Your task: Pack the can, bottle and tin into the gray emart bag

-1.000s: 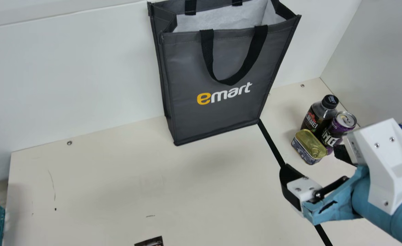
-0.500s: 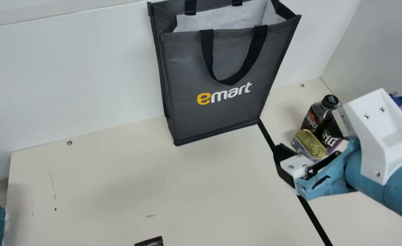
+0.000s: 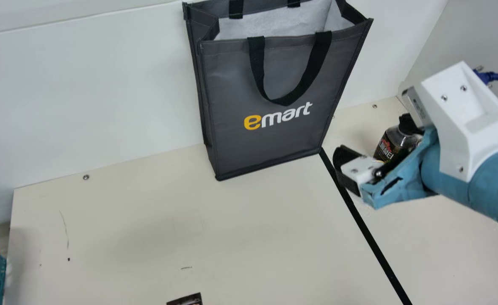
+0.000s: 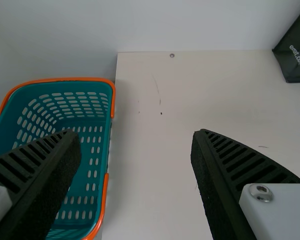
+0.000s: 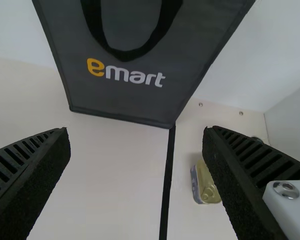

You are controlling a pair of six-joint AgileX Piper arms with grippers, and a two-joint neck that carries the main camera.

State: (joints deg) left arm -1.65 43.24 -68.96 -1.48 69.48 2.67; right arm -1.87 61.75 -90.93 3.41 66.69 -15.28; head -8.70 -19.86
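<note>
Main view: gray emart bag (image 3: 274,140) upright, top center; bottle (image 3: 385,148) at right, partly behind the spread right gripper (image 3: 375,137). Right wrist view: tin (image 5: 205,186), lower right. Left wrist view: left gripper (image 4: 137,134), spread.

Cream table (image 3: 126,220), and up at its back edge stood gray emart bag (image 3: 270,146), upright, mouth open! Black strip (image 3: 374,241) ran from near bag's lower right corner toward front. Over on strip's right side: bottle (image 3: 387,146), upright, partly hidden, with tin (image 5: 205,185) near it, gold lid up, ring-pull on top. Down front, dark flat piece (image 3: 186,300), cut off by main view's edge. Screws (image 3: 86,177) dotted back edge; thin scratch (image 3: 65,228) and small dark spot (image 3: 68,259) marked left part.
</note>
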